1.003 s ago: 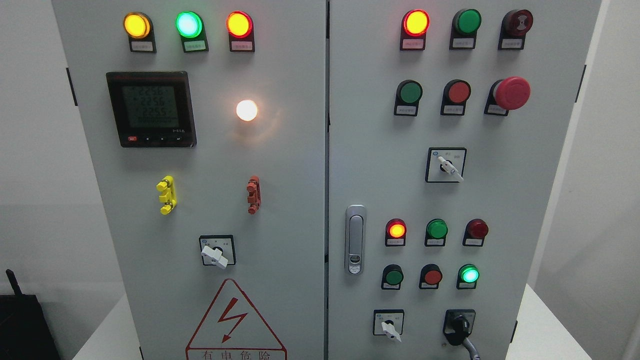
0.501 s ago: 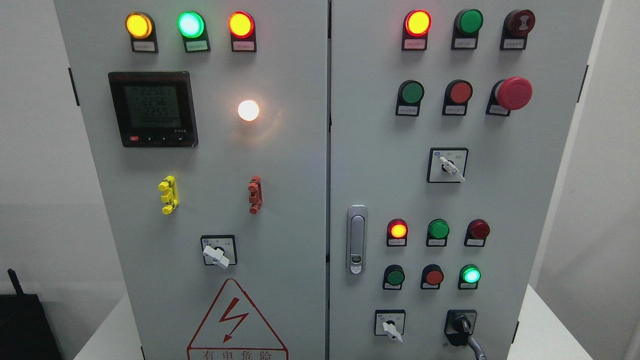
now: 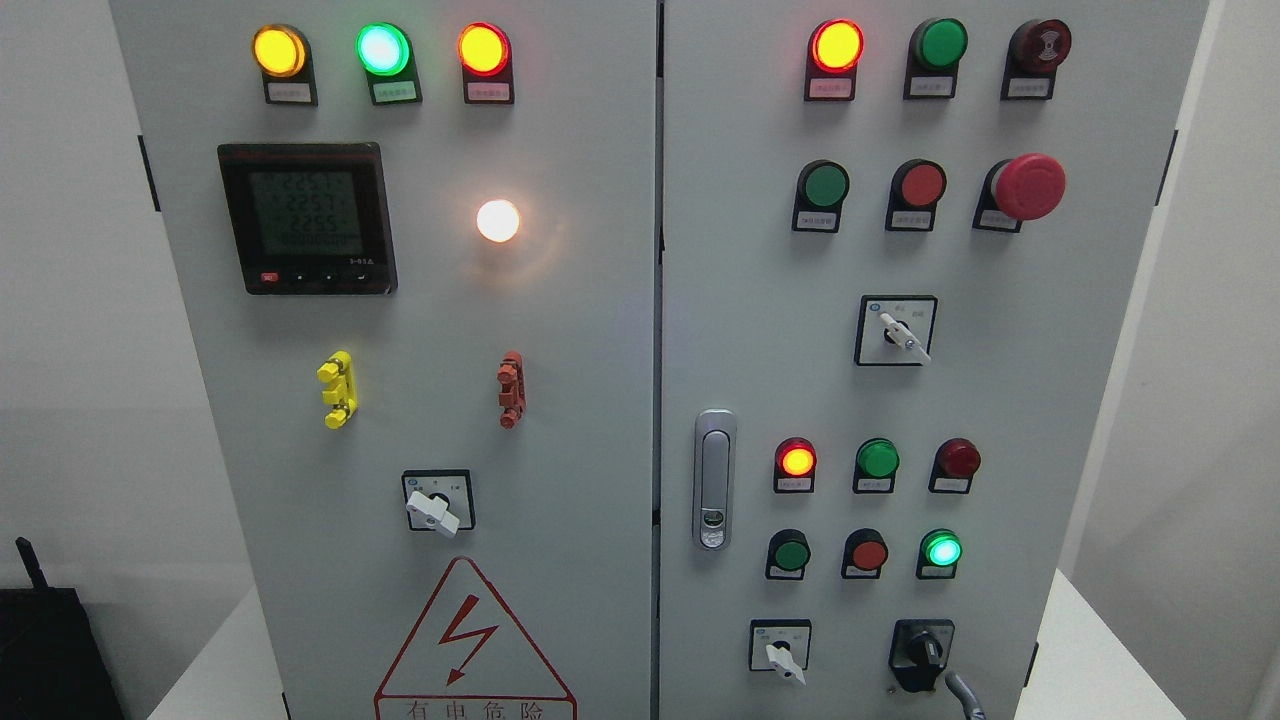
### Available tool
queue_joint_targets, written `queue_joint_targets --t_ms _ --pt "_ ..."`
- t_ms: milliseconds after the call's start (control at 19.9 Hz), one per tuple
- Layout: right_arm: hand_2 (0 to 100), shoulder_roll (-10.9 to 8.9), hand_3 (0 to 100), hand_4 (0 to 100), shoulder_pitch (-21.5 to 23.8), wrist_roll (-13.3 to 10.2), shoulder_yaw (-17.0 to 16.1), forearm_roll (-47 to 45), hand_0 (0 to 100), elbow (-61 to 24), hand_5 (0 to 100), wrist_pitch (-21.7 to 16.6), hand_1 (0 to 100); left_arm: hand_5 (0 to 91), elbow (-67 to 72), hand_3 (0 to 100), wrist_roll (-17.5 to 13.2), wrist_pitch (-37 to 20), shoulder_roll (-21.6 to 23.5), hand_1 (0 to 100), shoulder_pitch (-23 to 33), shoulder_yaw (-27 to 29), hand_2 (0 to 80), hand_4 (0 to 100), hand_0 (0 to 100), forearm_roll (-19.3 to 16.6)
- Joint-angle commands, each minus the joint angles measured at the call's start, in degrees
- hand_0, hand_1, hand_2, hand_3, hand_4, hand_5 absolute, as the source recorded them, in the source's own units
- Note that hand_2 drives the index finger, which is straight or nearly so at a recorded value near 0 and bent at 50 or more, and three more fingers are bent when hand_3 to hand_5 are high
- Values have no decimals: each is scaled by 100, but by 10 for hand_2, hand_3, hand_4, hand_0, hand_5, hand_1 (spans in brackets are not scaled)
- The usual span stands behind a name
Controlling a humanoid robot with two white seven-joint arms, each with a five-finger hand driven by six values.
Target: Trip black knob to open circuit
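Observation:
The black knob (image 3: 922, 651) sits on its black plate at the bottom right of the grey cabinet's right door (image 3: 850, 380). Its grip stands roughly upright and nothing touches it. Only a thin grey tip of my right hand (image 3: 964, 693) shows, at the bottom edge just right of and below the knob, apart from it. The rest of that hand is out of the picture. My left hand does not appear.
A white selector switch (image 3: 780, 652) sits left of the knob, with a lit green lamp (image 3: 941, 550) and a red button (image 3: 866, 553) above. A red mushroom stop button (image 3: 1027, 186) juts out at upper right. The door latch (image 3: 713, 480) is at centre.
The grey tip of my right hand, which lay against the knob's lower right side, has drawn back down and to the right. The knob's grip looks closer to upright than before.

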Motion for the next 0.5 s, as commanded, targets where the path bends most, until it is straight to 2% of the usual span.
queue_joint_targets --t_ms 0,451 --pt "48 -13 1000 1000 -27 -8 -42 -15 0 -122 1000 -71 96 0 -1 0 1 -11 -9 389 -14 7 0 0 120 14" --pt "48 48 1000 1000 148 -183 -7 -15 0 -272 1000 -106 96 0 -1 0 1 -11 -9 389 -14 7 0 0 120 14"
